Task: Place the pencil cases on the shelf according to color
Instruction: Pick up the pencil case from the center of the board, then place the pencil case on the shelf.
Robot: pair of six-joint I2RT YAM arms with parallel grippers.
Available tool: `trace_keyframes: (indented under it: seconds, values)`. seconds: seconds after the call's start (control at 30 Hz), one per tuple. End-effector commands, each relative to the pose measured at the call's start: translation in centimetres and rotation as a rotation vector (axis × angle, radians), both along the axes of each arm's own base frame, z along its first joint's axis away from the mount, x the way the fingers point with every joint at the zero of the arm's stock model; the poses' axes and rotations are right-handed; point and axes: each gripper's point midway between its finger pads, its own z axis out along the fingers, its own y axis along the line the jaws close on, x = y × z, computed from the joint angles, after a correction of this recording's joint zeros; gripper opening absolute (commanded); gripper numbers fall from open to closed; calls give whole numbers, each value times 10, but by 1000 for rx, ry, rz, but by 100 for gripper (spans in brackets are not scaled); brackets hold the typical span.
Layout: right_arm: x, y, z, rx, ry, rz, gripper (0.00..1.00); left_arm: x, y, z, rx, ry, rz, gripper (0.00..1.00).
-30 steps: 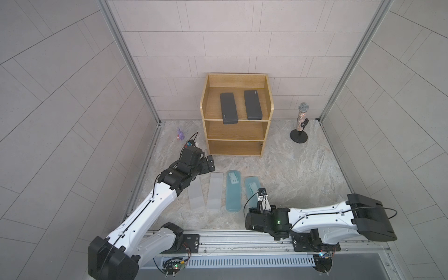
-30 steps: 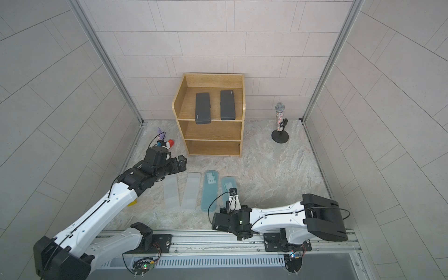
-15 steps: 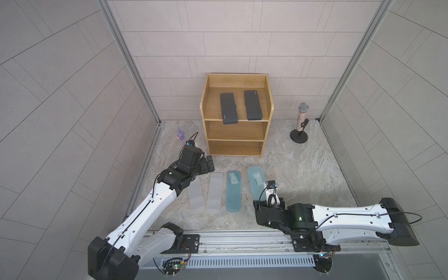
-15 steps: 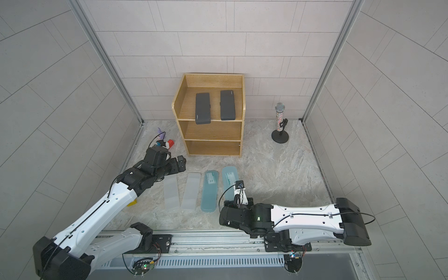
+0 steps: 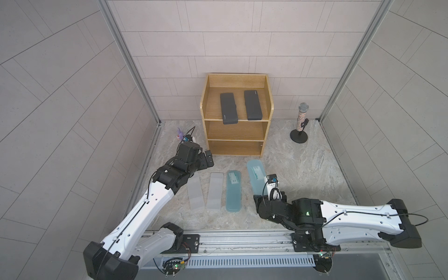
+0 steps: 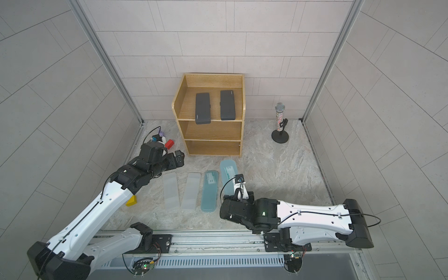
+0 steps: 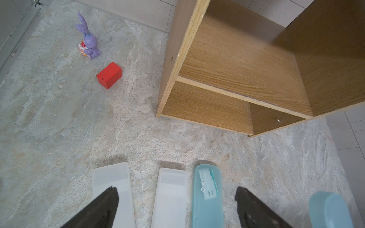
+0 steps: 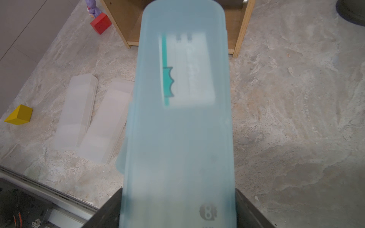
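The wooden shelf [image 5: 236, 126] stands at the back wall, and two black pencil cases [image 5: 228, 108] [image 5: 252, 105] lie on its top level. On the floor in front lie two frosted grey cases [image 5: 194, 191] [image 5: 215, 191] and one teal case [image 5: 234, 190]. My right gripper [image 8: 178, 209] is shut on the near end of a second teal case [image 8: 181, 118] [image 5: 255, 173], which is lifted and points toward the shelf's lower levels. My left gripper [image 7: 176, 199] [image 5: 208, 160] hovers open and holds nothing, above the far ends of the frosted cases, near the shelf's left front corner.
A microphone on a round stand [image 5: 300, 123] is right of the shelf. A purple rabbit figure [image 7: 88, 39] and a red block [image 7: 109, 75] sit left of it. A yellow block [image 6: 131, 201] lies under the left arm. The metal rail [image 5: 242, 238] runs along the front.
The right arm has stretched out to the right and carried the held teal case a little farther toward the shelf. The left arm has shifted slightly to the left.
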Motion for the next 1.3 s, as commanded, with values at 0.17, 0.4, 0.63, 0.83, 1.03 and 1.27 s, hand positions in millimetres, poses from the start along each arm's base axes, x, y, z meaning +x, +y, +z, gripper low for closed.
trace_keyframes:
  seconds: [0.17, 0.4, 0.63, 0.83, 1.03, 1.27]
  values:
    - [42, -11, 41, 30, -37, -10, 34, 4, 0, 2, 16, -8, -10, 100]
    - [84, -2, 45, 37, -17, -13, 34, 11, 0, -1, 22, -10, -16, 100]
    - [124, 15, 52, 46, -35, -17, 34, 15, 3, -4, 19, -8, -18, 100]
    - [162, 27, 50, 49, -44, -46, 33, 15, 3, -5, -14, -8, -21, 100]
    - [197, 32, 43, 23, -37, -79, 33, 13, 3, -2, -32, -16, -26, 100]
    - [231, 26, 43, 13, -46, -134, 33, 11, 2, 0, -48, -22, -39, 100]
